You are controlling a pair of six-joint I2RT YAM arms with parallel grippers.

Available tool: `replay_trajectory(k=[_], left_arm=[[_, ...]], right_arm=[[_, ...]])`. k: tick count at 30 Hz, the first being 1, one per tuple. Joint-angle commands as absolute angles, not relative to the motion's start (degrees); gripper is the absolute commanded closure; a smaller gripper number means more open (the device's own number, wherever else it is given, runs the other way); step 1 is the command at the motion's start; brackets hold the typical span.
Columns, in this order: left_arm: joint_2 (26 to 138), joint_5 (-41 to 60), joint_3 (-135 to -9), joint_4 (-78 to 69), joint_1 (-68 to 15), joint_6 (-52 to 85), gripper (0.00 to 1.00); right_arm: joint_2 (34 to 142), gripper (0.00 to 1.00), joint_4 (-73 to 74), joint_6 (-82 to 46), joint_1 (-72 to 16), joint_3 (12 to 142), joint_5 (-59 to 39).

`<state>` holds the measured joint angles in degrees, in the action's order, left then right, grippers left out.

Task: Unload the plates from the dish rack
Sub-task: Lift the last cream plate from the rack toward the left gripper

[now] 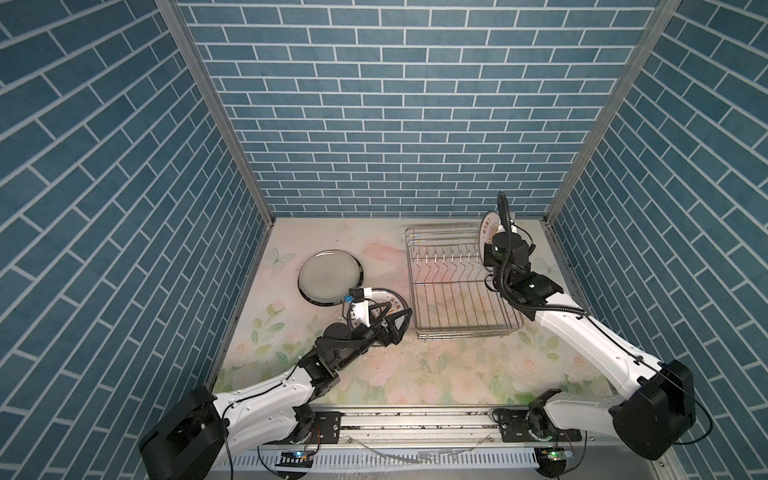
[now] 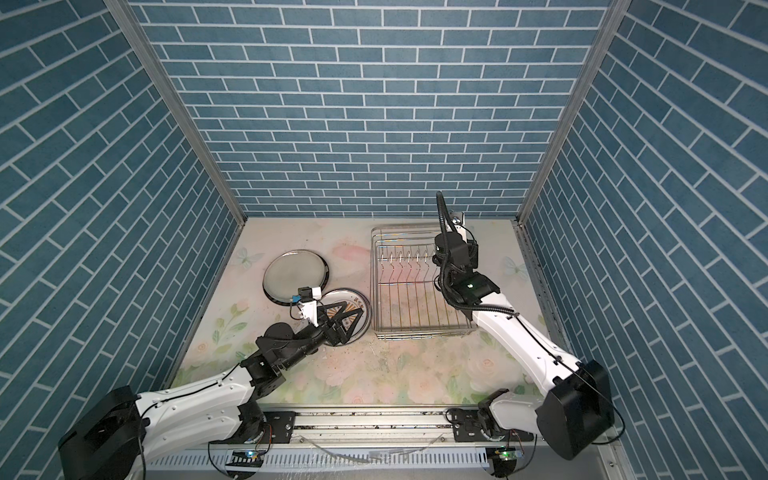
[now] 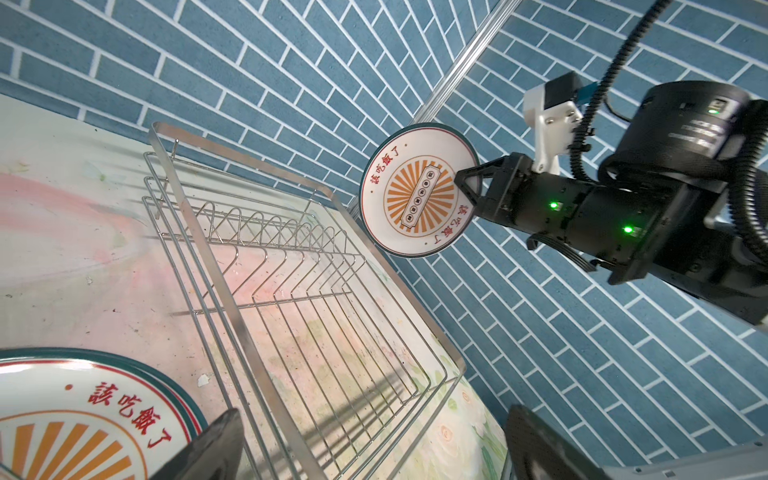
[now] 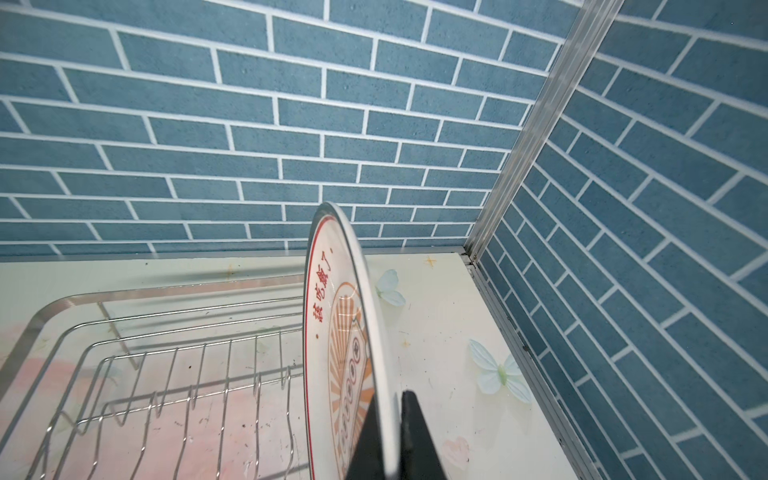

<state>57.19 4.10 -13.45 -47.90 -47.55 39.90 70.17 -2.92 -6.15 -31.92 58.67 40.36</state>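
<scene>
**Item 1: dish rack** (image 1: 461, 282). Silver wire, low sides, grid floor, a row of upright prongs. It stands on the right half of the floral tabletop (image 1: 415, 365), toward the back wall.

**Item 2: held plate** (image 3: 415, 195). White, with an orange sunburst centre and red lettering. It is carried upright on edge above the rack's right-hand end. In the left wrist view its lower rim hangs clear of the wires.

**Item 3: right gripper** (image 3: 468, 187). The fingers are closed on the held plate's rim, one on each face (the right wrist view shows the rim running between them).

**Item 4: grey plate** (image 1: 328, 276). Larger, dark-rimmed, lying flat on the tabletop left of the rack and well apart from it.

**Item 5: sunburst plate** (image 1: 392, 298). Same pattern as item 2. It lies flat between the grey plate and the rack, close against the grey plate (touching or overlapping, cannot tell). In the left wrist view a second green rim shows under its edge.

**Item 6: left gripper** (image 1: 395, 313). It is held well above the tabletop. The fingers (image 3: 212, 453) are spread wide and grip nothing.
</scene>
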Motion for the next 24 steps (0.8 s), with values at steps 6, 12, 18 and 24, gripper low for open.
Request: replay_trajectory(k=[6,12,18,24], left_arm=[[58.8,5.4,-13.1,-51.9,-47.8,39.9,0.00],[58.9,5.1,-13.0,-51.8,-47.8,39.6,0.00],[59.8,4.6,-12.4,-54.2,-47.8,40.5,0.00],[60.1,5.8,-11.9,-57.8,-47.8,40.4,0.00]], right_arm=[[60.1,1.00,1.1,-12.0,-31.6,53.7,15.6],[59.2,1.00,4.0,-19.0,-26.9,51.5,-4.4],[59.2,1.00,9.9,-26.0,-23.7,49.4,-22.5],[57.7,1.00,15.4,-30.0,-23.0,45.9,-28.8]])
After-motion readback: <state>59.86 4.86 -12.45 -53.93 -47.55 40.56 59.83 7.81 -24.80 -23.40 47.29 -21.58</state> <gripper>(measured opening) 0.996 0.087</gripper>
